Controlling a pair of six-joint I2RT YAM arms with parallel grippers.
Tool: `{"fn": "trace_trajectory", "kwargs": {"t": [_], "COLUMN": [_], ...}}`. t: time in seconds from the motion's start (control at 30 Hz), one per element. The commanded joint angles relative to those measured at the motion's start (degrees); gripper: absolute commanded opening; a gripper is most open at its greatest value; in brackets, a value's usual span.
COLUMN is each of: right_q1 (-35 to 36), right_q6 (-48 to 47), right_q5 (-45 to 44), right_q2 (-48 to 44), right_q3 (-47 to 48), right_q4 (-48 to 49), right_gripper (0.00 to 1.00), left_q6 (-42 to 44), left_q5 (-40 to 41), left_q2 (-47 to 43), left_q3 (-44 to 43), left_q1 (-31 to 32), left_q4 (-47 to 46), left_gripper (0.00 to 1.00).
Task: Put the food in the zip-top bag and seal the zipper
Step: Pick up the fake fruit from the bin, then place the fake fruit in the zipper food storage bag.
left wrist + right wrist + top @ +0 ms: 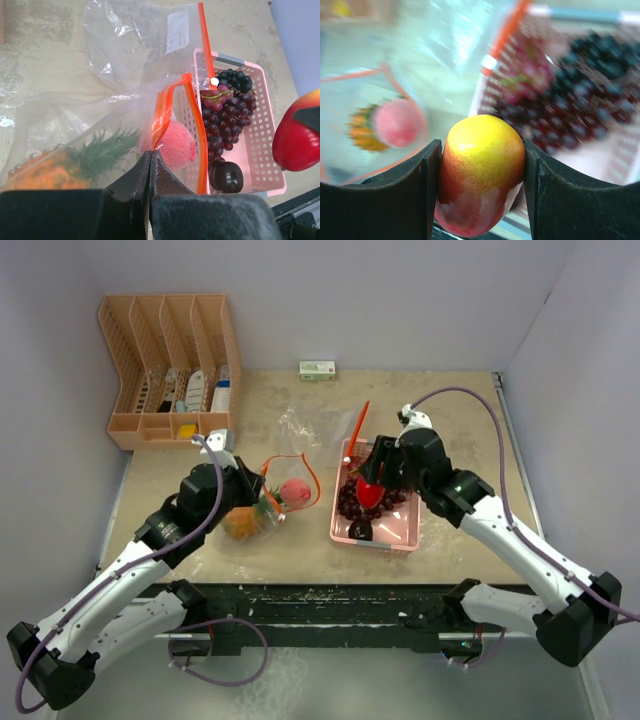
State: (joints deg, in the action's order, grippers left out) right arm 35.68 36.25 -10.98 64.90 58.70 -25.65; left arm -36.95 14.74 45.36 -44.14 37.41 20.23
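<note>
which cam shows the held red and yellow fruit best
Right wrist: the red and yellow fruit sits large and centred between the jaws. Top external shows it small over the pink tray; left wrist cuts it off at the right edge.

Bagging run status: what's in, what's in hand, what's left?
Done: pineapple and peach sit inside the zip-top bag, which the left gripper pinches near the mouth. In hand: right gripper grips a red-yellow fruit over the pink tray. Left: that fruit, the grape bunches and a dark round fruit in the tray, then the zipper, which is open.
</note>
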Motion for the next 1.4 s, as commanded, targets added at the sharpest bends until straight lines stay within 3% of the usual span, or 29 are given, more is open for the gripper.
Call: {"fn": "trace_trajectory", "kwargs": {"t": [0.0,0.17,0.43,0.77,1.0,1.07,1.2,1.27,1.37], "right_q1": [0.0,2.4,13.3,22.1,23.3,24.0,24.3,24.2,24.3], "right_q6": [0.8,6.5,7.2,9.4,10.7,11.5,13.0,10.4,6.8], "right_q5": [11.6,10.9,-3.7,-20.7,-18.1,-18.1,-14.6,-11.6,-6.3], "right_q2": [-2.2,2.6,11.2,15.0,22.3,23.2,24.1,23.9,22.0], "right_q3": [-3.7,-7.7,-7.7,-12.1,-8.7,-7.0,-6.6,-5.9,-5.3], "right_q4": [26.6,48.2,65.1,69.0,71.0,67.5,64.7,63.1,60.3], "right_gripper": [0.33,0.26,0.26,0.29,0.32,0.38,0.72,0.98,1.0], "left_q6": [-1.3,-1.6,-2.2,-3.2,-4.1,-4.2,-4.2,-4.1,-4.0], "left_q5": [-0.7,-1.3,-1.5,-2.4,-4.1,-4.0,-3.6,-3.6,-3.5], "left_q2": [0.0,0.1,1.1,1.4,1.7,1.6,1.4,1.6,2.0], "left_q3": [-0.8,-2.2,-3.4,-3.9,-4.5,-4.2,-3.8,-3.7,-3.6], "left_q1": [-0.1,-0.1,-0.1,-0.1,-0.1,-0.1,-0.1,-0.1,-0.1], "left_q4": [-2.4,-1.4,-1.4,-3.2,-3.6,-3.5,-3.9,-4.0,-4.0], "left_gripper": [0.0,0.0,0.0,0.0,0.0,0.0,0.0,0.0,0.0]}}
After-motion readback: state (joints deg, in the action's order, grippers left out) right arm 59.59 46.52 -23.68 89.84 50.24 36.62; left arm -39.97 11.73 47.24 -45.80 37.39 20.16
